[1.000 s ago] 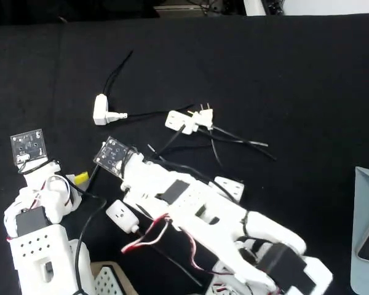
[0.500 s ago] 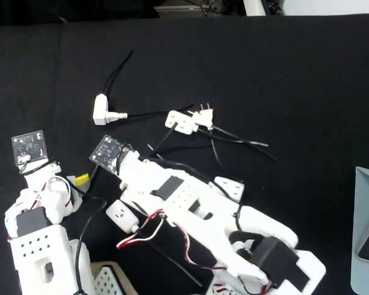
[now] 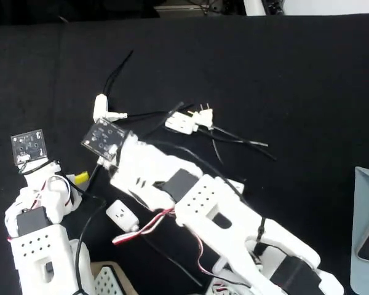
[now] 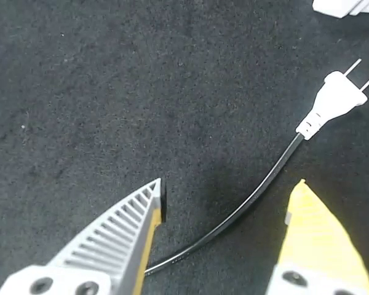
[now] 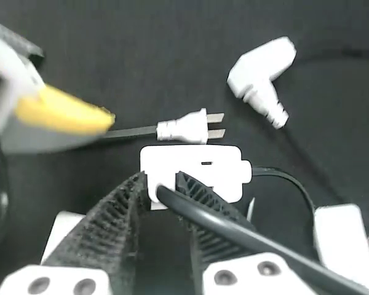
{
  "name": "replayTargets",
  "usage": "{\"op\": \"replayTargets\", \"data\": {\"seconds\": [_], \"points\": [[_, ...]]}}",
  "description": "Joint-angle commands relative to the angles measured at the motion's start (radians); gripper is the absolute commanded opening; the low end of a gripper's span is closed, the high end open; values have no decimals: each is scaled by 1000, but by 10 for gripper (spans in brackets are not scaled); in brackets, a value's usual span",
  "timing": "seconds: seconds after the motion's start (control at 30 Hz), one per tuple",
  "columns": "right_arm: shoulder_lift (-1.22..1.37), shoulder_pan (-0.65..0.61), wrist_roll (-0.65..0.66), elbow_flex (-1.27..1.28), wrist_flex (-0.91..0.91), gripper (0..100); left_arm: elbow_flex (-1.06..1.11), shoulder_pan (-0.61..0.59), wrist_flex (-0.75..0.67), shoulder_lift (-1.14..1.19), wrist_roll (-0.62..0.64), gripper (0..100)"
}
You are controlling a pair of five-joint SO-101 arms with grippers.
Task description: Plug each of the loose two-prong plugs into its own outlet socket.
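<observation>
At the lower left of the high view stands the left arm, and in its wrist view we see the left gripper (image 4: 229,184) spread wide and holding nothing, one ribbed grey finger at the lower left and one yellow finger at the lower right. A loose two-prong plug (image 4: 335,101) lies on the black table (image 3: 295,74) at the upper right of that view. Its prongs point to the upper right corner, and its black cord (image 4: 258,193) curves down between the two fingers.

Further right in the high view, an angled plug (image 3: 99,109) lies at the upper left of centre. Below it, near the bottom, an outlet socket (image 3: 122,215) rests just beside the right arm.

The right arm crosses from the lower right corner toward the centre left. In its wrist view the right gripper (image 5: 162,179) has its black fingers drawn close together on the lower left corner of a white block (image 5: 209,166), with a thick black cable between them. The straight plug lies just above this block, prongs pointing right.

Right of centre, a second socket (image 3: 179,123) lies touching another plug (image 3: 203,115), thin cords trailing to the right. A pale blue container (image 3: 366,227) sits at the right edge.
</observation>
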Motion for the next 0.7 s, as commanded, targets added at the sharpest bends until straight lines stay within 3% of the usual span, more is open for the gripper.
{"op": "replayTargets", "data": {"seconds": [0.0, 0.17, 0.4, 0.57, 0.67], "points": [[-36, 48, 40, -87, -124, 12, 5, -8, -20, -11, 8, 318], [64, 149, 112, -96, -388, 12, 7, -8, -20, -11, 8, 318], [404, 238, 115, -228, -658, 15, 7, -7, -20, -11, 8, 318], [624, 236, 120, -321, -695, 21, 7, -5, -20, -11, 8, 318], [713, 236, 153, -352, -694, 101, 7, -4, -20, -11, 8, 318]]}}
